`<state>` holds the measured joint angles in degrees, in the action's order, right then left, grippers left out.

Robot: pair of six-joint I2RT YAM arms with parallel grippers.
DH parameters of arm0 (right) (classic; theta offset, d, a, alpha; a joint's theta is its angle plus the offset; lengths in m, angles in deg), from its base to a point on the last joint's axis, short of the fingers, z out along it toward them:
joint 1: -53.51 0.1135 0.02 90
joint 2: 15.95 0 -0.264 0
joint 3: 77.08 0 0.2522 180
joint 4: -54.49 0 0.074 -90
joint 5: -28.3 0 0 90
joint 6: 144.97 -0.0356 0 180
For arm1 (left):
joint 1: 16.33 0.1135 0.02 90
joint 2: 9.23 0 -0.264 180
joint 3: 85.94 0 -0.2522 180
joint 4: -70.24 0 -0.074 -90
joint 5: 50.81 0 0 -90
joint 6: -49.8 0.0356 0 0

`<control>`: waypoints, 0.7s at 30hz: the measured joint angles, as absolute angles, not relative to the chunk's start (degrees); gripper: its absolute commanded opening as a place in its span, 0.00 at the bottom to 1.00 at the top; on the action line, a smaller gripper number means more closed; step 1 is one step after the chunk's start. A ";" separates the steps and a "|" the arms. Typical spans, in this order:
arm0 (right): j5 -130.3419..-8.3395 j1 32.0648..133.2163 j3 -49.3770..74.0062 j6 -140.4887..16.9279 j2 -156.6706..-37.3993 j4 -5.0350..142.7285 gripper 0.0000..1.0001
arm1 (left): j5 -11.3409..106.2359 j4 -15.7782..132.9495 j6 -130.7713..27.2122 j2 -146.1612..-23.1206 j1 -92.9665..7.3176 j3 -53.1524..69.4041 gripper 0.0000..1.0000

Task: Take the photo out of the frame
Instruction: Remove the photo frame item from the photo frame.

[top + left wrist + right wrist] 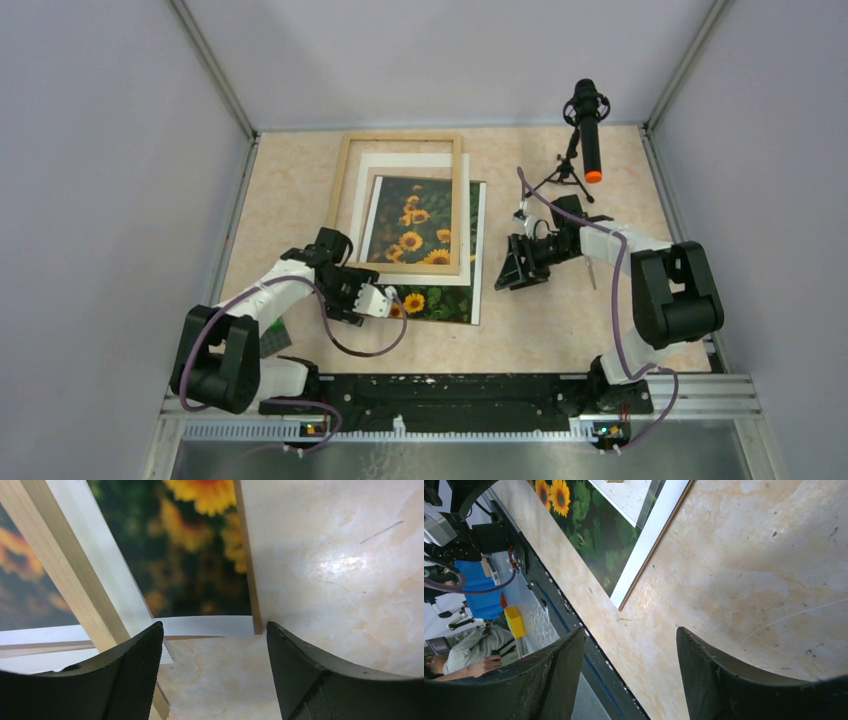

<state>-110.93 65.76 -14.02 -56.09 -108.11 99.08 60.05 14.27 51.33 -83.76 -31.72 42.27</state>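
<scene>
The large flat sunflower print (440, 300), white-bordered, is seen projecting at 5 o'clock from under the thin light-wood rectangular frame (400, 139), its 7 o'clock corner lined up between the wide, empty jaws of the left gripper (385, 302), presumably for pinching, while the right gripper (510, 268) is held wide and empty at 3 o'clock.

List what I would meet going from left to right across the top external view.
left claw → white-bordered flat sunflower photo → right claw → black orange-tipped microphone
</scene>
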 measured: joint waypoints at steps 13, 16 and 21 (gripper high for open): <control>-110.82 65.76 -13.32 -56.09 -108.46 99.12 0.67 | 62.65 14.27 49.62 -83.78 -31.72 40.53 0.50; -110.82 65.76 -13.32 -56.09 -108.49 99.12 0.67 | 64.55 13.02 49.47 -83.78 -31.72 38.62 0.42; -110.85 65.76 -13.32 -56.07 -108.49 99.12 0.67 | 66.26 12.87 49.25 -83.97 -31.72 37.20 0.40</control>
